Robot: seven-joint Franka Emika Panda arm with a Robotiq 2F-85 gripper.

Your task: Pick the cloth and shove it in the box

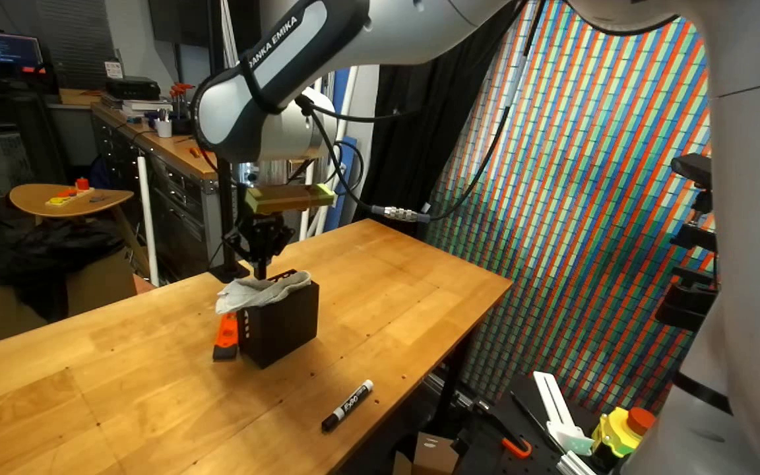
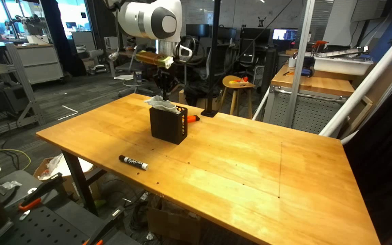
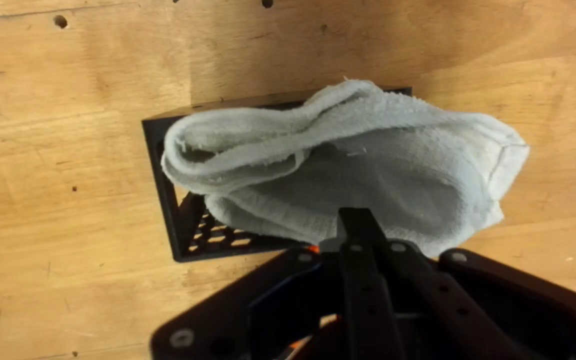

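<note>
A grey-white crumpled cloth [image 3: 393,165] lies folded across the open top of the black box [image 3: 160,185] in the wrist view. Part of the cloth overhangs one end of the box. In both exterior views the cloth [image 1: 261,293] [image 2: 162,103] rests on the upright box [image 1: 281,330] [image 2: 167,124], bulging above its rim. My gripper [image 3: 355,215] has its fingertips together, with no cloth visible between them. The tips are over the cloth's near edge; whether they touch it I cannot tell. The gripper [image 1: 260,270] [image 2: 164,97] points down at the cloth in both exterior views.
An orange-and-black tool [image 1: 226,336] lies against the box; it also shows in an exterior view [image 2: 192,118]. A black-and-white marker [image 1: 347,406] [image 2: 133,162] lies near the wooden table's edge [image 1: 433,376]. A black post [image 2: 213,68] stands at the table's edge near the box.
</note>
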